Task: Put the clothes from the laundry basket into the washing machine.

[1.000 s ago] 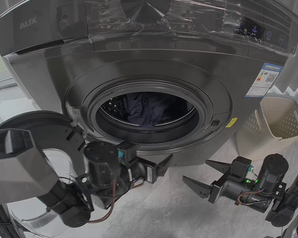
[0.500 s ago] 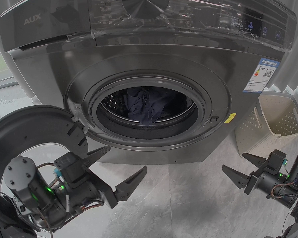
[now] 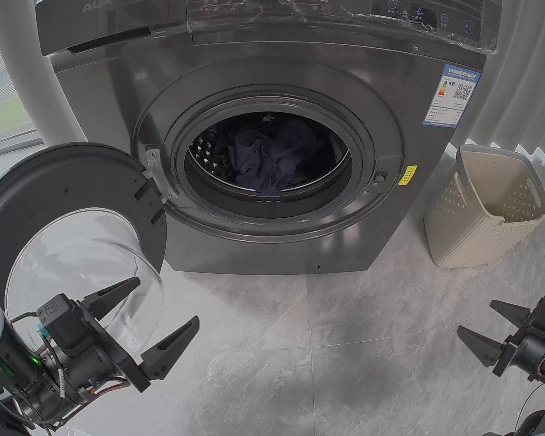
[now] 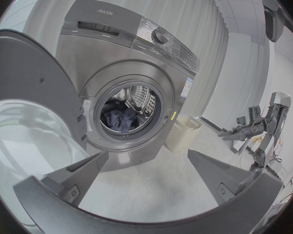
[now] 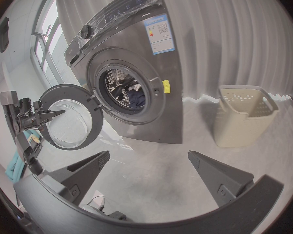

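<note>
2 pincers hang low over the grey floor (image 3: 321, 346), well apart from each other. The left pincer (image 3: 163, 303) is at near left, fingers spread wide and holding nothing, just in front of the lower edge of the door (image 3: 60, 177). The door is hinged at the left edge of the round opening and stands swung out to the left. The right pincer (image 3: 477, 317) is at near right, equally wide and holding nothing, nearer than the laundry basket (image 3: 466, 237). The basket stands on the floor just right of the washing machine (image 3: 345, 62). Dark blue clothes (image 3: 266, 155) lie in the drum behind the opening's rim. Floor stretches between both pincers up to the machine's front.
</note>
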{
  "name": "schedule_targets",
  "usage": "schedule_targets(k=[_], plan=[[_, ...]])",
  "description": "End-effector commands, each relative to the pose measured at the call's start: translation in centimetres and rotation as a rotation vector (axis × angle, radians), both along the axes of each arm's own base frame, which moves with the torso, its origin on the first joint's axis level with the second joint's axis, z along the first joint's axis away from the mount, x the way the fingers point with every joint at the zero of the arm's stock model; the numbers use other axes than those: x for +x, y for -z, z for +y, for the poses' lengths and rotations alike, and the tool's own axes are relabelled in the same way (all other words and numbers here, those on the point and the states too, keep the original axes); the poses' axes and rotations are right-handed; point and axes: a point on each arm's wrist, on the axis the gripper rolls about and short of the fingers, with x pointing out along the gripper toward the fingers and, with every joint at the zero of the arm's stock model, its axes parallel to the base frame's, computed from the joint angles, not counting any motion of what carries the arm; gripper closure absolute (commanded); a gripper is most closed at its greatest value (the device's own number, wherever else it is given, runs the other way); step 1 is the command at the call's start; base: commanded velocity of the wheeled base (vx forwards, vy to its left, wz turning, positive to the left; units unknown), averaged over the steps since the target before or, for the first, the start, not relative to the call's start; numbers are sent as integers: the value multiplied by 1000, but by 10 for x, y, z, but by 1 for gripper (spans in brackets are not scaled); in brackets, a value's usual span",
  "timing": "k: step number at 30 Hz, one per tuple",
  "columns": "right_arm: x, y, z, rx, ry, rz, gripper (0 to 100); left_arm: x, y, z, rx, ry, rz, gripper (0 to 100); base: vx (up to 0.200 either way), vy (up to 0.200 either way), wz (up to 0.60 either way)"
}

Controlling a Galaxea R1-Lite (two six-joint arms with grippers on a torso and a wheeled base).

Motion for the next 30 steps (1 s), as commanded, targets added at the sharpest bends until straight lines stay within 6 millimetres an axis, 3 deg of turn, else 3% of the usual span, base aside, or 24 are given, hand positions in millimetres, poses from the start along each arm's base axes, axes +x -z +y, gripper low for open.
schedule_targets(k=[1, 5, 12, 19, 28, 30], plan=[[-32, -5, -23, 34, 103, -114, 0, -15, -3, 31, -6, -98, -24, 0, -200, 0, 0], [-42, -3, -27, 37, 121, -129, 0, -26, -7, 39, -25, -101, -34, 0, -50, 0, 0], [-77, 12, -40, 35, 203, -163, 0, -58, 1, 69, 14, -178, 0, 0, -86, 0, 0], [-104, 38, -46, 28, 214, -167, 0, -92, 16, 92, 0, -265, -1, 0, -86, 0, 0], [-110, 45, -48, 37, 299, -173, 0, -124, 42, 104, 9, -378, -20, 0, -67, 0, 0], [-110, 45, -49, 21, 374, -174, 0, -136, 60, 105, 29, -457, 13, 0, 0, 0, 0]])
